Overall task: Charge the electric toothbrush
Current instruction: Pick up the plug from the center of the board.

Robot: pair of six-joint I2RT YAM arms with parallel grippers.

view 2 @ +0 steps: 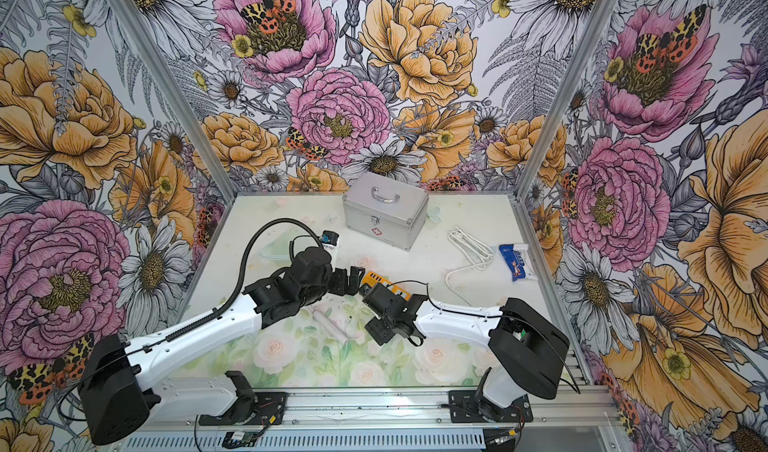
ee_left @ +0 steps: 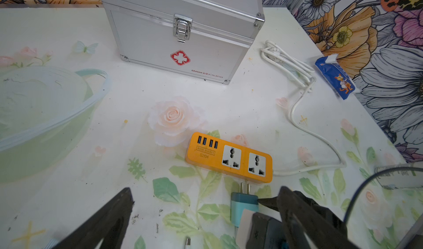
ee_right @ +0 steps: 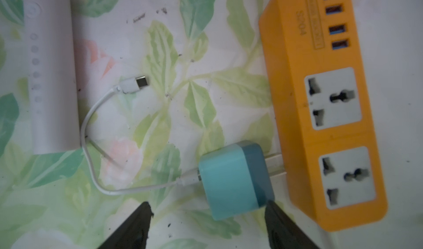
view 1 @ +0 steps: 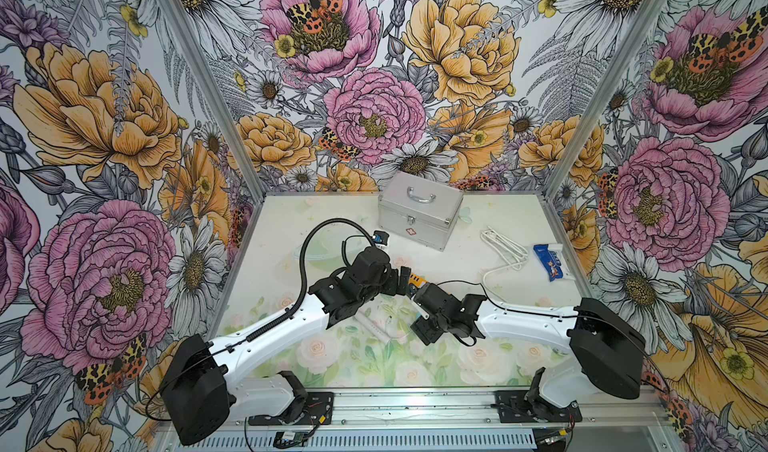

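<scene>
The electric toothbrush (view 1: 371, 323) (view 2: 332, 327), a pale stick, lies flat on the flowered table under the two wrists; its handle (ee_right: 53, 80) shows in the right wrist view. Just beyond it lies the orange power strip (ee_left: 229, 157) (ee_right: 320, 103). A blue charger plug (ee_right: 233, 179) (ee_left: 243, 205) rests on the table, its prongs against the strip's side, not in a socket. Its short white cable ends in a loose USB-C plug (ee_right: 142, 80). My right gripper (ee_right: 208, 206) is open around the charger's near end, one finger at its dark corner. My left gripper (ee_left: 206, 197) is wide open and holds nothing.
A silver first-aid case (view 1: 419, 209) stands at the back. The strip's looped white cable (view 1: 503, 246) and a blue-and-white packet (view 1: 548, 261) lie at the right. A pale green bowl (ee_left: 41, 113) sits at the left. Both wrists nearly meet over the strip.
</scene>
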